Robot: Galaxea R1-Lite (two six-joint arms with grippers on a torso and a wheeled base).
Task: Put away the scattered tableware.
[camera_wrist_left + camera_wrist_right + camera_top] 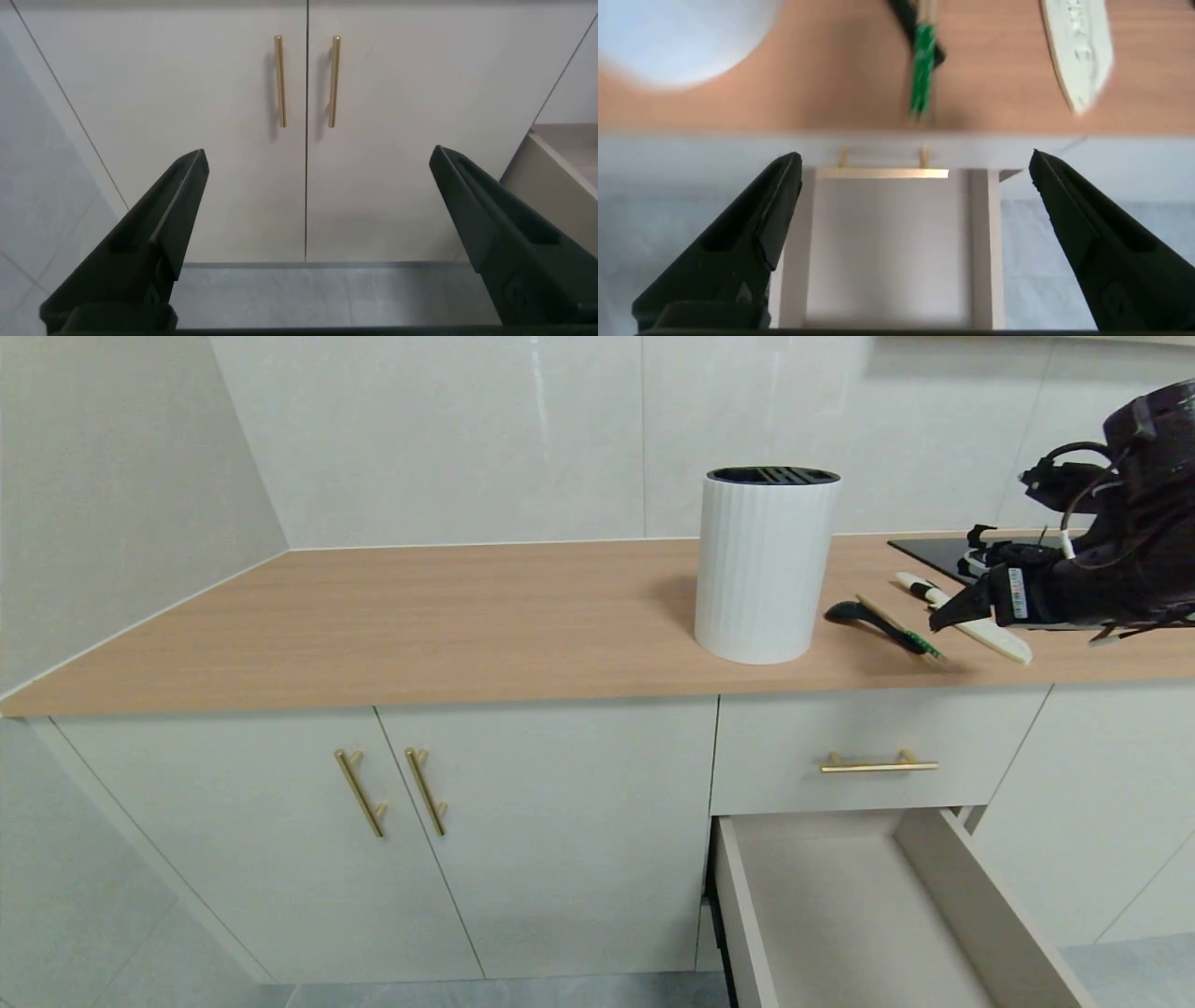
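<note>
On the wooden countertop (420, 616), right of a white ribbed utensil holder (766, 569), lie a black spoon (859, 614), chopsticks with green ends (910, 637) and a white knife (980, 630). My right gripper (948, 614) hovers just above the knife and chopsticks, near the counter's front edge. In the right wrist view it (910, 252) is open with nothing between its fingers; the chopsticks (922, 75), the spoon handle (910, 23), the knife (1078, 47) and the holder (682, 37) lie beyond it. My left gripper (318, 243) is open, low in front of the cabinet doors (308, 168).
Below the counter, under a shut drawer with a gold handle (878, 765), a lower drawer (840, 915) stands pulled out. It looks bare inside. A black cooktop (938, 555) sits at the back right. Tiled walls close off the back and left.
</note>
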